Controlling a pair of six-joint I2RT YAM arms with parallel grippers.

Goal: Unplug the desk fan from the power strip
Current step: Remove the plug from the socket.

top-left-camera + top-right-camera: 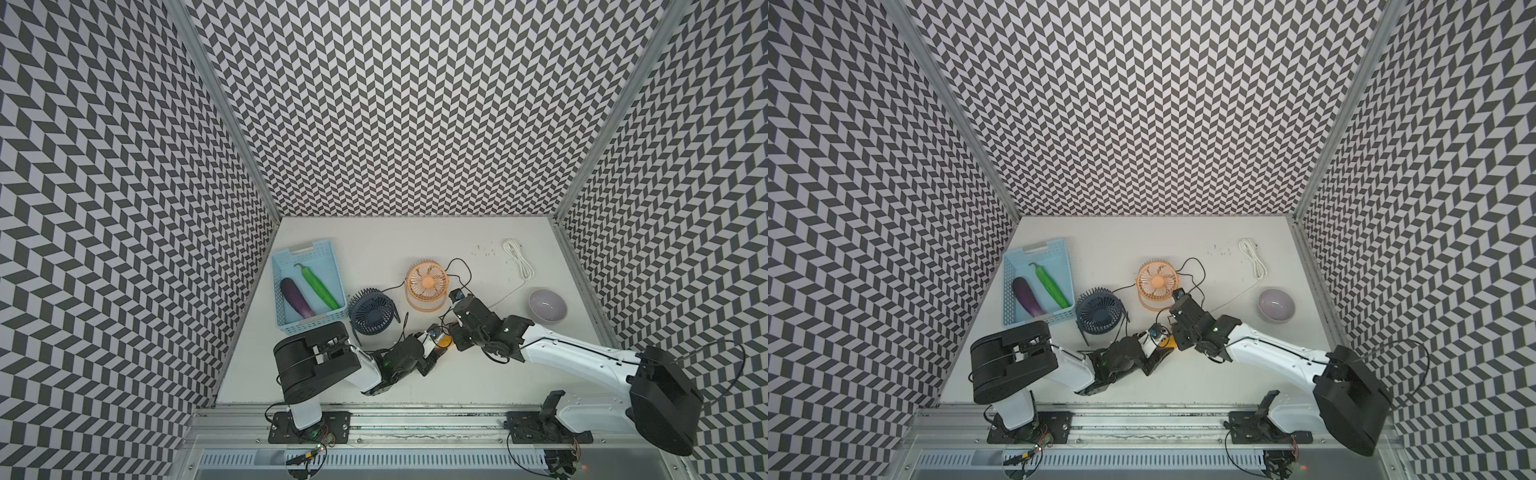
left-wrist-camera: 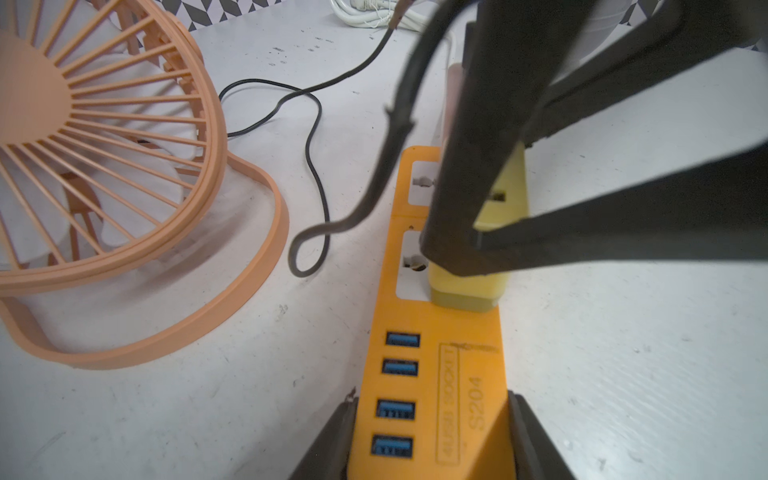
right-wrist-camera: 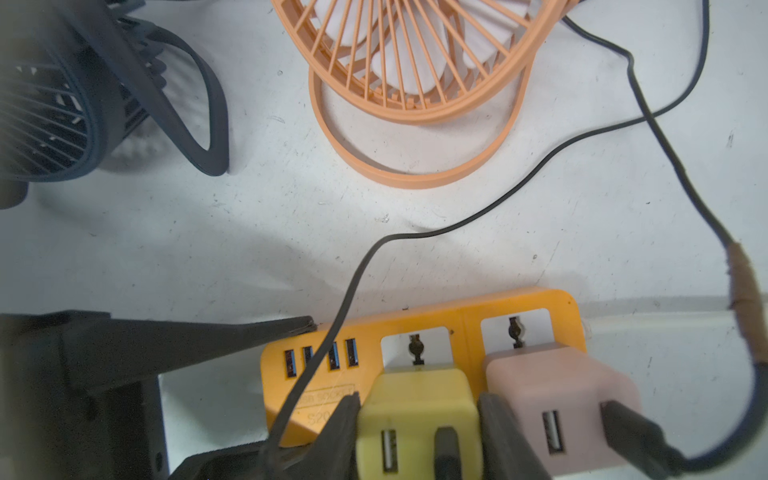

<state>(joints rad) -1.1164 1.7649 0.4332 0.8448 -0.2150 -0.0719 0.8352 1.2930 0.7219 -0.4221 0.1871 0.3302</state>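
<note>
The orange-yellow power strip (image 2: 432, 365) lies on the white table in front of two desk fans, one orange (image 1: 427, 284) and one dark blue (image 1: 372, 312). My left gripper (image 2: 430, 436) is shut on the strip's USB end, one finger on each long side. A yellow plug adapter (image 3: 415, 395) sits against the socket nearest the USB ports, with a black cable running out of it. My right gripper (image 3: 417, 415) is shut on this adapter from above. A pink adapter (image 3: 552, 382) with its own black cable fills the other socket. In both top views the arms hide most of the strip (image 1: 444, 341).
A light blue basket (image 1: 307, 249) at the back left holds an eggplant and a green vegetable. A lilac bowl (image 1: 547, 306) stands at the right. The strip's white cord lies coiled (image 1: 517, 257) at the back right. Black fan cables (image 3: 540, 166) loop across the table between the fans and the strip.
</note>
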